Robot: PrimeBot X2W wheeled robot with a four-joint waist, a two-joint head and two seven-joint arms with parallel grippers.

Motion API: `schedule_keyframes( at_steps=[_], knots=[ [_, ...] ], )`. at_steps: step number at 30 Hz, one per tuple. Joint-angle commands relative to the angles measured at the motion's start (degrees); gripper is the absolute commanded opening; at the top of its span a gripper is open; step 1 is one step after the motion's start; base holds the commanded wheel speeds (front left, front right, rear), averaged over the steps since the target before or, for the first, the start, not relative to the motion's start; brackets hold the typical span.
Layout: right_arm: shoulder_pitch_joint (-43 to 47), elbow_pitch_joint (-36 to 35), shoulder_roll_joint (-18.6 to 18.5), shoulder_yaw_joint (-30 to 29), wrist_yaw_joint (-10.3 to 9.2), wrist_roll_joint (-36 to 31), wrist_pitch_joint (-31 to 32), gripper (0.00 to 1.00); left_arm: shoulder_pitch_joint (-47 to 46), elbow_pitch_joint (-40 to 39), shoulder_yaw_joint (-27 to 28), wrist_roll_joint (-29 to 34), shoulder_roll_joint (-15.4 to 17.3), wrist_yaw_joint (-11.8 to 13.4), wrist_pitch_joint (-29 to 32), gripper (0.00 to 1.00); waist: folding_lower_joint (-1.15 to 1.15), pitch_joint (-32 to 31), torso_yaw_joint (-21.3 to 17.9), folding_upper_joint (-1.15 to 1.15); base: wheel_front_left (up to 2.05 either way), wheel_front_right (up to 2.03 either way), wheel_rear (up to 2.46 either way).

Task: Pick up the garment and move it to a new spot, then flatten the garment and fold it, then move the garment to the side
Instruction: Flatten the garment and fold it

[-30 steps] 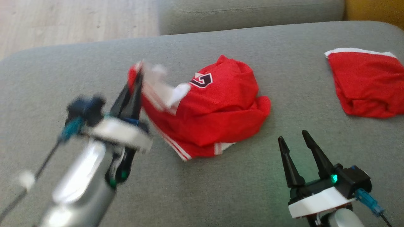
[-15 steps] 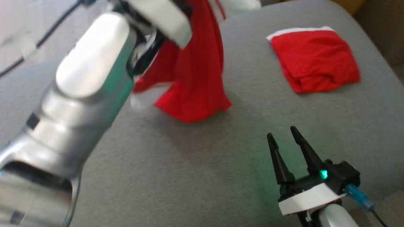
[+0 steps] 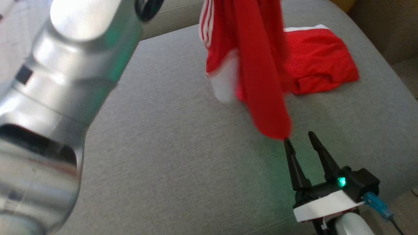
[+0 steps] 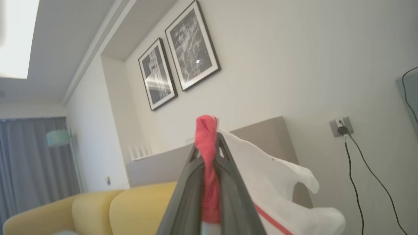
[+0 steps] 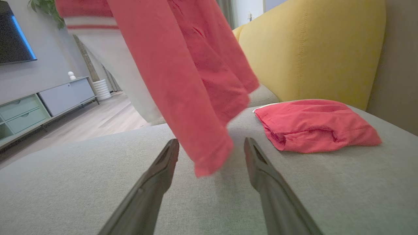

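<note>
We see the garment [image 3: 261,81], red w/ white stripes, hanging from the left gripper [image 4: 207,143], whose jaws are clenched on it, a red fold poking past the tips. Its lowest hem dangles btwn & just ahead of the right gripper [image 3: 297,136], jaws spread, empty. The numeral patch seen 1 s ago we can't make out now. Then it lay heaped on the grey cushion [image 3: 179,156]; now it's lifted, and the camera has shifted too. The left forearm [image 3: 65,81] is blurred and the garment's top cut off. A second red garment [image 3: 323,62] lies folded beyond the right jaws.
</note>
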Motion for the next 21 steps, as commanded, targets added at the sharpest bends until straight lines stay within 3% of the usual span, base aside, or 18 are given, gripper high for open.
schedule_keyframes(
  at_steps=[1,7,15,21],
  knots=[
    [-0.23,-2.14,-0.24,0.92,-0.05,-0.05,-0.62,1.00,0.70,-0.33,0.58,-0.97,2.72,0.11,-0.24,0.00,0.00,-0.13,1.80,0.00,0.00,0.00,0.00],
    [1.04,-2.69,-0.59,-0.01,-0.05,-0.39,-0.62,1.00,17.55,-0.75,1.90,-6.47,7.23,0.67,-1.33,0.00,0.00,-0.17,5.86,0.00,0.00,0.00,0.00],
    [2.82,-3.10,-1.75,-1.49,-0.05,-0.68,-0.62,1.00,43.58,-7.89,8.72,-10.82,13.51,6.24,-2.27,0.00,0.00,0.93,9.72,0.00,0.00,0.00,0.00],
    [2.35,-3.70,-2.66,-2.18,-0.05,-0.83,-0.62,1.00,58.80,-15.09,15.99,-10.68,11.88,8.25,-2.31,0.00,0.00,2.57,11.73,0.00,0.00,0.00,0.00]
  ],
)
